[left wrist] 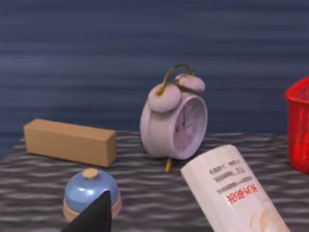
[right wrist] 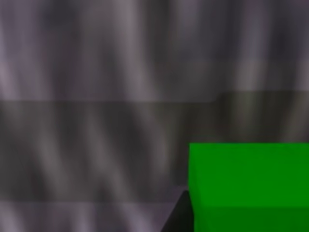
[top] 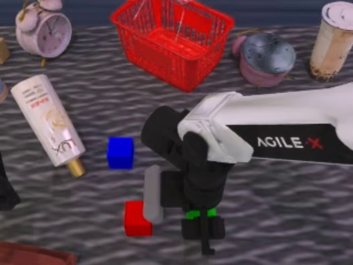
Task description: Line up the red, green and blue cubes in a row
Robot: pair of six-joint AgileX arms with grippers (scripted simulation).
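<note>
Top view: your right arm (top: 287,132) reaches in from the right edge across the table (top: 265,221). Its gripper (top: 201,221) points down near the front edge, just right of the red cube (top: 135,220). Only a sliver of the green cube (top: 199,213) shows under the gripper's dark body, between the fingers. You cannot tell from above how wide the jaws stand or whether they press the cube.

The red cube lies partly under a grey part of the wrist. The blue cube (top: 120,152) sits alone behind and slightly left of the red one, apart from it.

Right wrist view: the green cube (right wrist: 248,186) fills one corner, close to the lens, with one dark fingertip (right wrist: 179,215) against its edge. The striped table (right wrist: 96,96) fills the rest. The second finger is out of view, so a grip is not confirmed.

Your left arm is parked at the left edge of the top view. In the left wrist view only a dark tip of its gripper (left wrist: 94,217) shows; how far it is open cannot be told.

Other items: basket (top: 172,40), clock (top: 43,30), lotion bottle (top: 48,124), bell (left wrist: 91,192), wooden block (left wrist: 70,141), cup (top: 333,41), round grey-and-pink object (top: 266,58).
</note>
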